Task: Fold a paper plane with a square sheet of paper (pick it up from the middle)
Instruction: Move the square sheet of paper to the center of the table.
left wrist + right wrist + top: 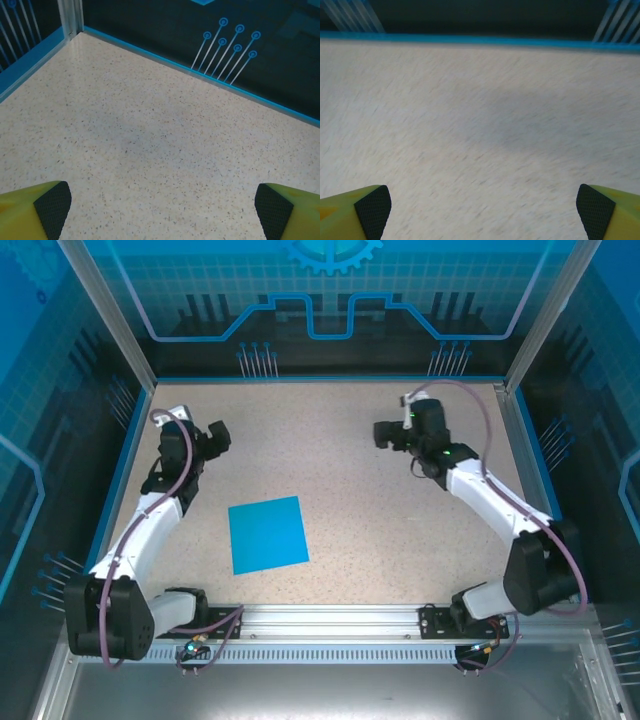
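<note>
- square sheet of paper [268, 534]: lies flat on the table [350, 470], near-left of centre and slightly skewed. It's just right of the left forearm and well apart from both grippers. No crease visible, so I'd say folding hasn't started.
- Handling, my read: thin, near weightless and floppy, with no edge height to get a finger under. It will likely skate on the speckled top if pushed sideways. It will crumple or tear if pinched hard or dragged.
- Grip point: the task says the middle. Best bet is to set both pads down around the centre and close, so the paper bunches into a ridge between them. An edge grab looks unworkable while it lies flat.
- left gripper [216, 434]: jaws spread wide, holding nothing, bare table between its pads [52, 207]. The arm reaches far along the left side. The gripper sits beyond the sheet's far-left corner, pointing far-right.
- right gripper [386, 434]: also spread wide and empty, pads [594, 210] over bare table. The arm runs from the near-right base toward far-centre with the elbow bent, gripper pointing left.
- The left gripper is the nearer of the two to the sheet.
</note>
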You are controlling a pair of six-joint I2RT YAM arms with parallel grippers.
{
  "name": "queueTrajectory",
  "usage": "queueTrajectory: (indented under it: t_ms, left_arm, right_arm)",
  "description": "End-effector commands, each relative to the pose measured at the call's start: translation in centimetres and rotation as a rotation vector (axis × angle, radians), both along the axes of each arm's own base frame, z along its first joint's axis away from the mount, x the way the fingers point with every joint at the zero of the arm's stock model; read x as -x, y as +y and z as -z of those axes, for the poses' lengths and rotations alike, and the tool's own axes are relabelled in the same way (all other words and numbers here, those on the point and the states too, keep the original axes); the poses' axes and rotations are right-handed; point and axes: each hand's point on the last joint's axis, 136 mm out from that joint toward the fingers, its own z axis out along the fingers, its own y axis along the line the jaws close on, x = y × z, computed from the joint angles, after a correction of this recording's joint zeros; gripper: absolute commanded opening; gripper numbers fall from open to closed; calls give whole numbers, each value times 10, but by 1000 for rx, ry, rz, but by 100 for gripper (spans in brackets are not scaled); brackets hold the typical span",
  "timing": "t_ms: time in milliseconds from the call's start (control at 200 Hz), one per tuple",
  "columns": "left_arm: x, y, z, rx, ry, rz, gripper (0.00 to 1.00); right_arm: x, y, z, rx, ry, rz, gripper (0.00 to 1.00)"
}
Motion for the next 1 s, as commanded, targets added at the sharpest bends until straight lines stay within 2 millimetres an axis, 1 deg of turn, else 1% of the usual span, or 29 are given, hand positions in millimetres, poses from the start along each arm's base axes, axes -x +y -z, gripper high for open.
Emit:
queueTrajectory:
  t_ms: [0, 60, 90, 200, 280, 360, 470, 585, 645, 840, 990]
  left_arm:
    - [25, 1, 16, 59, 184, -49, 98]
    - [26, -3, 10, 76, 206, -37, 98]
    - [26, -5, 7, 81, 214, -26, 99]
    - [25, -10, -1, 86, 205, 5, 98]
    - [24, -10, -4, 78, 199, 17, 99]
    - [24, -10, -3, 71, 202, 19, 98]
    - [24, -8, -4, 59, 207, 16, 99]
    - [24, -7, -5, 48, 204, 12, 99]
    - [24, -8, -3, 48, 210, 19, 98]
    - [20, -11, 4, 56, 238, 38, 99]
    - [17, -12, 8, 61, 252, 38, 99]
  right_arm:
    - [33, 53, 47, 101, 221, -123, 99]
    - [36, 81, 55, 152, 239, -171, 99]
    - [41, 99, 60, 166, 245, -209, 99]
    - [58, 154, 79, 199, 279, -321, 99]
    - [69, 187, 92, 250, 285, -389, 99]
    - [80, 211, 106, 328, 282, -463, 99]
    - [91, 229, 124, 406, 299, -522, 99]
    - [100, 241, 138, 446, 320, -575, 99]
    - [103, 244, 146, 480, 328, -594, 99]
    - [97, 240, 164, 569, 356, -600, 99]
    - [93, 227, 175, 607, 391, -611, 99]
